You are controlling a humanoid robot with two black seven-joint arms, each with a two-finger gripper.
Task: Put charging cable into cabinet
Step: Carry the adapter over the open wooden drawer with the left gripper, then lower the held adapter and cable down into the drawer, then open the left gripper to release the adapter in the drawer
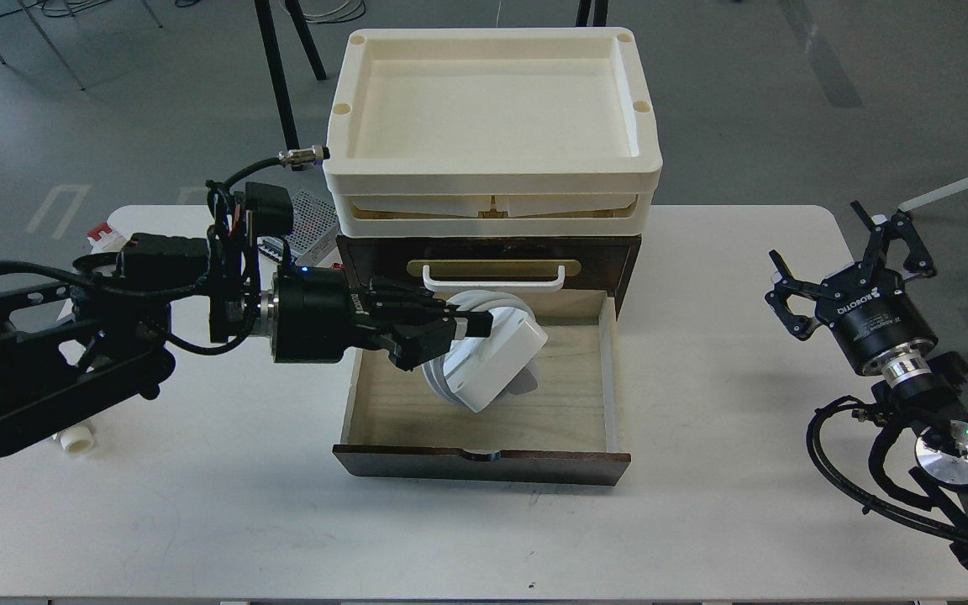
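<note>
In the head view we are at the placing step: our left gripper (460,329) is clamped on the charging cable (491,360), a flat white rounded-square adapter block with thick white cord looped around it, and holds it tilted over the pale wood pull-out drawer (484,420) of the small dark-brown wooden cabinet (618,252). We judge the next move calls for lowering the block toward the drawer floor, letting go, and drawing the arm out over the drawer's left wall without snagging a loop. Our right gripper (845,260) hangs empty with its fingers spread, well apart at the right end of the white table (702,521). We cannot tell whether the block touches the drawer floor. Our left arm hides part of the perforated grey metal box (312,210) and the small fittings behind it.
</note>
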